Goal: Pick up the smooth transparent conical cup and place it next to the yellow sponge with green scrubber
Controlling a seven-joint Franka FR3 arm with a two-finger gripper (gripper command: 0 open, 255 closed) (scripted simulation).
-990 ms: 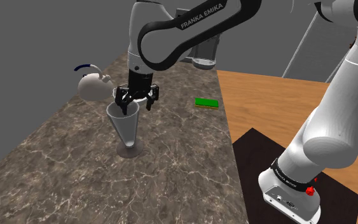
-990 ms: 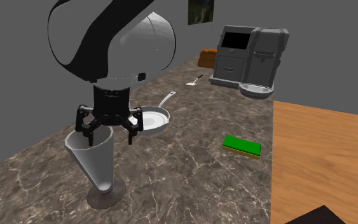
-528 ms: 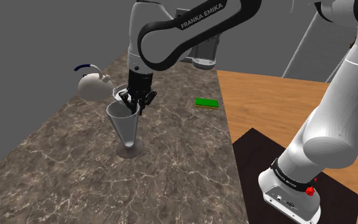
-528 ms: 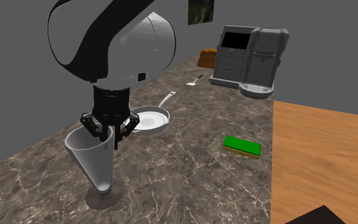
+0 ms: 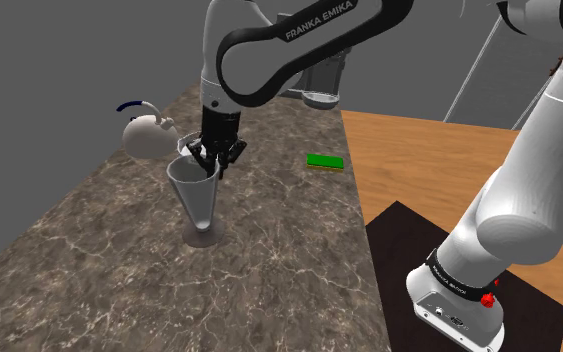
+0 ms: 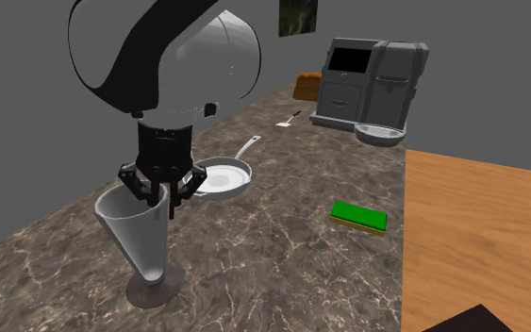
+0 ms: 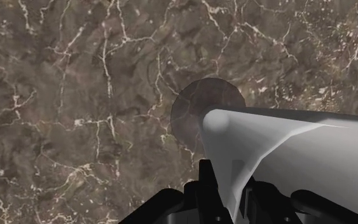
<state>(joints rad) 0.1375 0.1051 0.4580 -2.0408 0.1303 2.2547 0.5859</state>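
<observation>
Status: grasp made, lift not yet begun, by the look of it.

- Hand (image 5: 216, 157) clenched on the rim wall of the conical cup (image 5: 199, 195). In the wrist view the two fingers (image 7: 204, 181) pinch the cup's thin edge (image 7: 285, 153) between them.
- Cup pale grey, see-through, upright on its round foot. The foot appears to rest on the dark veined tabletop (image 5: 89, 250), about mid-width and away from every edge. Whether it has come off the surface, cannot tell.
- Sponge (image 5: 324, 162): green top, yellow underside in the second exterior view (image 6: 358, 217). It lies flat, close to the tabletop edge that borders the wood-coloured surface, well apart from the cup (image 6: 141, 231).
- Left to do, judging from this: raise the cup, carry it across towards that edge, stand it beside the sponge, let go.

Others on the tabletop: white kettle (image 5: 149, 135) just behind the cup, frying pan (image 6: 221, 177) behind the hand (image 6: 167, 193), coffee machine (image 6: 367, 85) at the far end.

Writing: "FRANKA EMIKA" in white letters on the arm (image 5: 319, 22). Small lettering on the stand (image 5: 454, 300) is too fine to read. No label on cup or sponge.
</observation>
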